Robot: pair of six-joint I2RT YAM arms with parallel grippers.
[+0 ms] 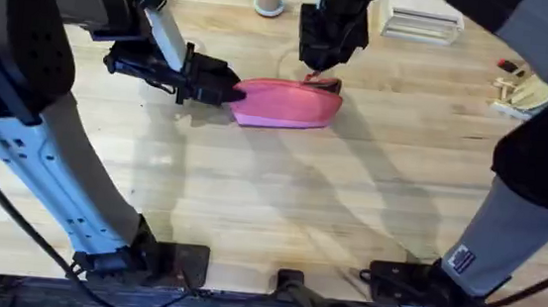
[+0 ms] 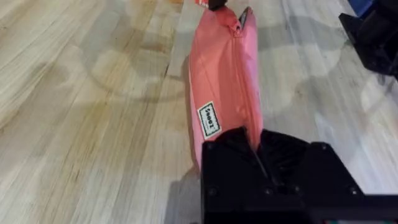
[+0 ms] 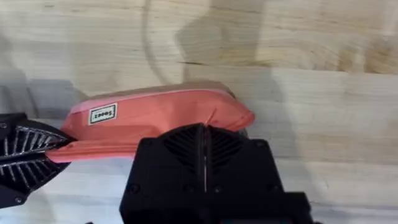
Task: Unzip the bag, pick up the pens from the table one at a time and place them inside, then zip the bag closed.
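So we've got the soft pink fabric bag (image 1: pixel 288 106) on the grainy wooden table (image 1: pixel 270 203), left gripper (image 1: pixel 228 92) clamping its end, right gripper (image 1: pixel 322 78) pinching its zipper end.

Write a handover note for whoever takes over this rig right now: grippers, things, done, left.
Left gripper: shut on the bag's left end, bracing it on the table.
Right gripper: shut at the bag's right end, apparently on the zipper pull.
Zipper looks still open at the far end seen from the left wrist.
Pens: not on the table, presumably inside.
Left: finish closing the zip, then release both.
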